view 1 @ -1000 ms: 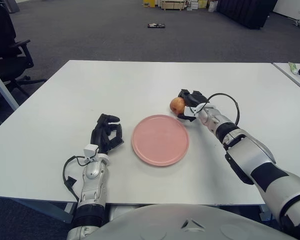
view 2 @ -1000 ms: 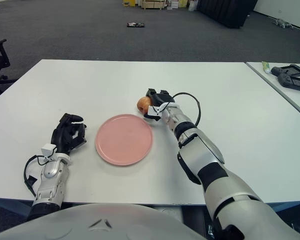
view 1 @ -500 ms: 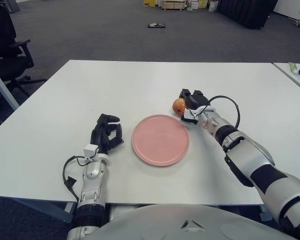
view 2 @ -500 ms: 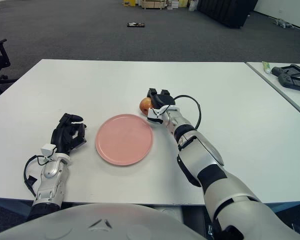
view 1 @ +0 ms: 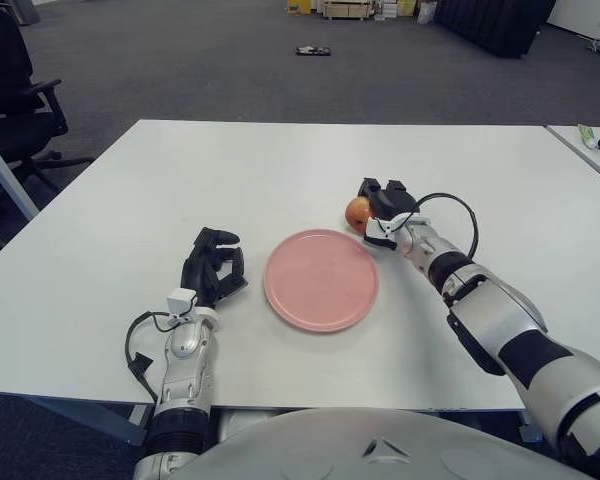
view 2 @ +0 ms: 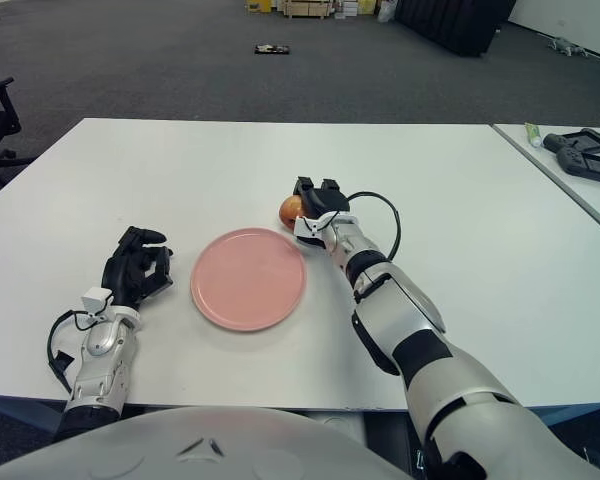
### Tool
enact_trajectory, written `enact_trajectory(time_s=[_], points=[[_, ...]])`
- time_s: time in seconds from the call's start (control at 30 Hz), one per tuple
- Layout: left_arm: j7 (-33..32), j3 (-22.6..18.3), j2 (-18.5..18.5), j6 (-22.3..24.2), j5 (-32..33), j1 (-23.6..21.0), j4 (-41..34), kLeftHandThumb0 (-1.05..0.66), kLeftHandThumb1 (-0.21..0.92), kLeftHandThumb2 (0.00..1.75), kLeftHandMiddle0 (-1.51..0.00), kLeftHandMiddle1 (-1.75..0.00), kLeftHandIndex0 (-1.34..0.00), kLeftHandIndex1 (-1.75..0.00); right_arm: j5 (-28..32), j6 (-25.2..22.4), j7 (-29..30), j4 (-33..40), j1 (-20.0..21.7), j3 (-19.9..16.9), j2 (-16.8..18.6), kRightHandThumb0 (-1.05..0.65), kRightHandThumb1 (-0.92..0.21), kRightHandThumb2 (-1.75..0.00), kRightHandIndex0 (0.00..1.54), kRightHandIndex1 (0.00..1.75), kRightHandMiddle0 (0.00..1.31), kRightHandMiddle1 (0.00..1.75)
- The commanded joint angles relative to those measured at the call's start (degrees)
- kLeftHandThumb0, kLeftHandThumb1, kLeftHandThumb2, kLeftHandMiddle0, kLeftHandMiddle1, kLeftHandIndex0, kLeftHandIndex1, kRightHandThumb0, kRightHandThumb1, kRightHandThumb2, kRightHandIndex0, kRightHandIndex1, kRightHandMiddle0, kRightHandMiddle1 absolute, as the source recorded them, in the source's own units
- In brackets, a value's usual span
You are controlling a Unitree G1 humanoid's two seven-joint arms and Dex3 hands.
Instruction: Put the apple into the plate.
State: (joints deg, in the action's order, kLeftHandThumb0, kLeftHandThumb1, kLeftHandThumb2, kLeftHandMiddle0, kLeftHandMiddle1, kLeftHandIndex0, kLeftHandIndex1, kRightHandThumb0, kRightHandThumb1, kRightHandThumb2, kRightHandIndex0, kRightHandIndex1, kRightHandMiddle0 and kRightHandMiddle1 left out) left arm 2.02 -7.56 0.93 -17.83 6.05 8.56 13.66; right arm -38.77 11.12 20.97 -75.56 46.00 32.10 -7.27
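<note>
Apple (view 1: 357,211) first, operator: in the left eye view you see it at the far right rim of the pink plate (view 1: 321,279), just outside it and not in the dish. Your right hand (view 1: 382,207) is wrapped against the apple's right side, its dark fingers (view 1: 384,190) curled over the top, so the hand is clamped on the fruit. Whether the apple touches the white table (view 1: 180,180) or is held just above it, you cannot tell from here. Your left hand (view 1: 214,265) shows left of the plate, near it but apart, its fingers curled together and holding nothing. This view also gives you a black office chair (view 1: 15,90) at the far left edge and only a sliver of a second table (view 1: 584,144) at the right.

Turn to the right eye view and you get the same layout: apple (view 2: 291,209) beyond the plate's (view 2: 248,278) upper right edge, right hand (view 2: 316,203) closed on it, left hand (view 2: 137,268) idle to the plate's left. What you gain here is the second table (view 2: 565,175) in fuller sight, with a dark controller (view 2: 586,158) lying on it, while the chair shrinks to a scrap at the left border. A black cable (view 2: 381,205) loops up off the right wrist.
</note>
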Motion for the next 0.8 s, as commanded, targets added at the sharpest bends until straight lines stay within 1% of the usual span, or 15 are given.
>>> enact_trajectory(time_s=[0.0,0.4,0.67,0.77], points=[[-0.79,-0.44,-0.19,3.21,-0.16,1.35,2.6,-0.41,0.52,1.07,-0.81,-1.75,-0.45,-1.75,0.63,-1.17,0.7,-0.15,-0.85,-0.92,-0.09,-0.01,-0.02,-1.67,0.84,1.74,0.6,1.75],[-0.98,-0.6,-0.19,2.77,-0.31,0.66,3.75,-0.41,0.53,1.06,-0.82,-1.75,-0.44,-1.75,1.21,-0.44,2.23,2.02,0.11,-3.09,0.07,-0.01,-0.01,-1.67,0.85,1.73,0.61,1.75],[-0.95,-0.6,-0.12,2.67,-0.05,0.42,4.09,-0.41,0.53,1.06,-0.82,-1.75,-0.44,-1.75,2.45,1.89,2.07,6.36,0.7,-5.22,-0.88,-0.01,-0.01,-1.67,0.85,1.73,0.61,1.75],[-0.66,-0.45,-0.28,2.17,-0.18,0.41,4.24,-0.41,0.53,1.06,-0.82,-1.75,-0.44,-1.75,3.04,4.29,2.16,7.67,0.45,-5.8,-1.61,-0.01,-0.01,-1.67,0.85,1.74,0.61,1.75]])
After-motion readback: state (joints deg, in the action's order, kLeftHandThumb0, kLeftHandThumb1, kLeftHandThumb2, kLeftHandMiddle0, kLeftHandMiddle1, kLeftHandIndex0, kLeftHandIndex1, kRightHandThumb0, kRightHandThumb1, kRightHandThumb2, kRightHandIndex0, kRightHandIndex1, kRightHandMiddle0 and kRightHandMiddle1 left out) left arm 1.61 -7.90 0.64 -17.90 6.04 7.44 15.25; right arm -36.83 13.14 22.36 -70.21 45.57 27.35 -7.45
